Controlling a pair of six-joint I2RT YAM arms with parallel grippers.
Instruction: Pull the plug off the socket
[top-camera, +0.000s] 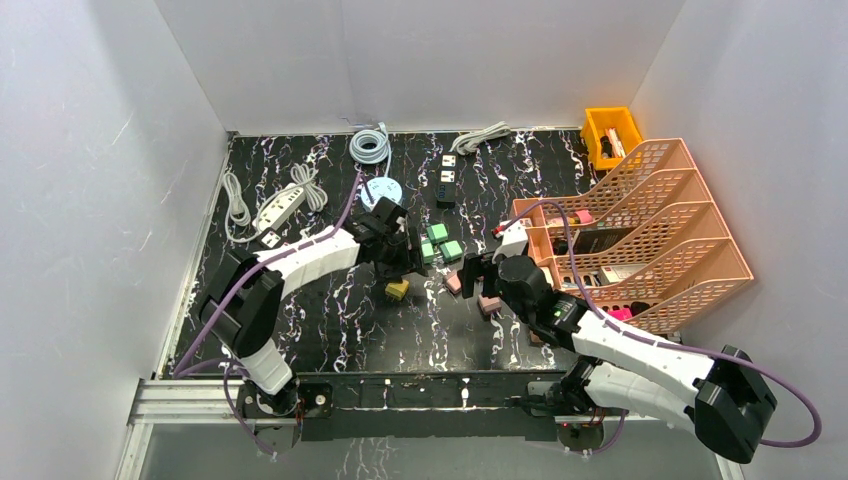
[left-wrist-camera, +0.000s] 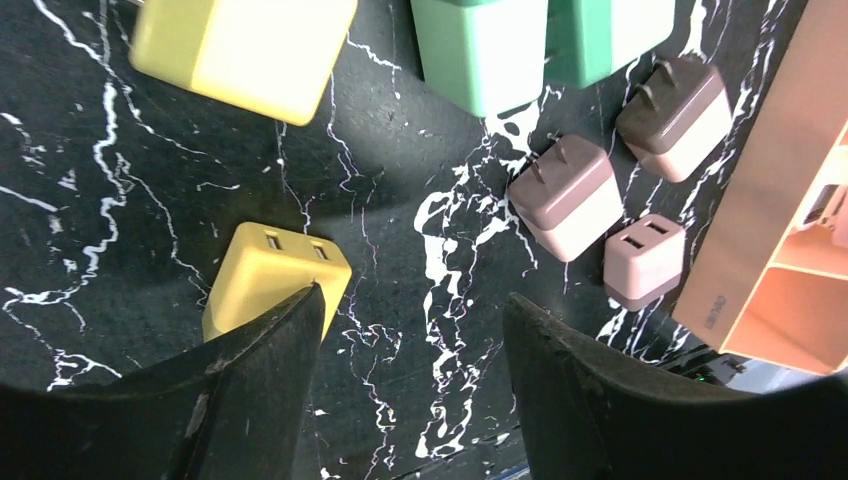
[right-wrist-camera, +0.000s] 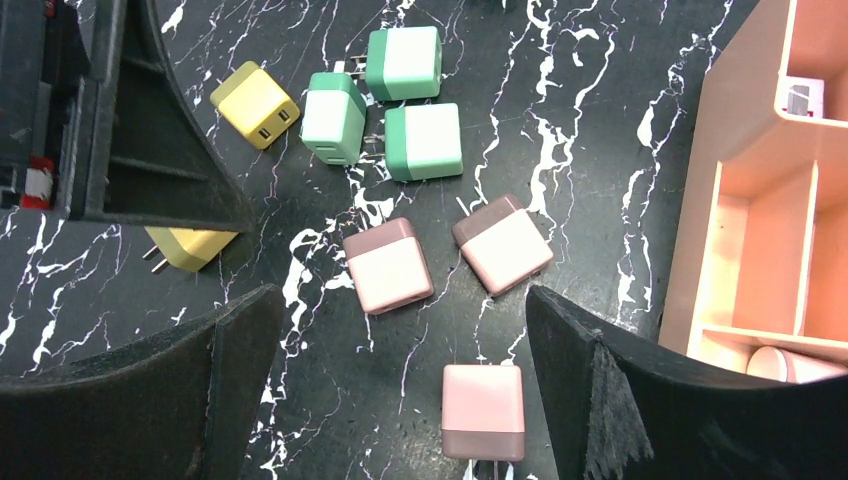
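Observation:
Loose plugs lie in a cluster mid-table: yellow (top-camera: 397, 290), green (top-camera: 440, 243) and pink (top-camera: 488, 303). My left gripper (left-wrist-camera: 412, 300) hangs low over the black marble top, jaws apart with only bare table between them. Its left finger overlaps a yellow plug (left-wrist-camera: 265, 275) that has two USB ports. My right gripper (right-wrist-camera: 402, 300) is wide open over the pink plugs, and one pink plug (right-wrist-camera: 483, 410) lies between its fingers, touching neither. A white socket strip (top-camera: 280, 205) and black socket blocks (top-camera: 447, 180) lie at the back. I cannot tell whether a plug sits in either.
An orange file rack (top-camera: 640, 230) stands at the right, close to my right arm. A yellow bin (top-camera: 612, 135) sits at the back right. Coiled cables (top-camera: 370, 145) lie along the back. White walls enclose the table.

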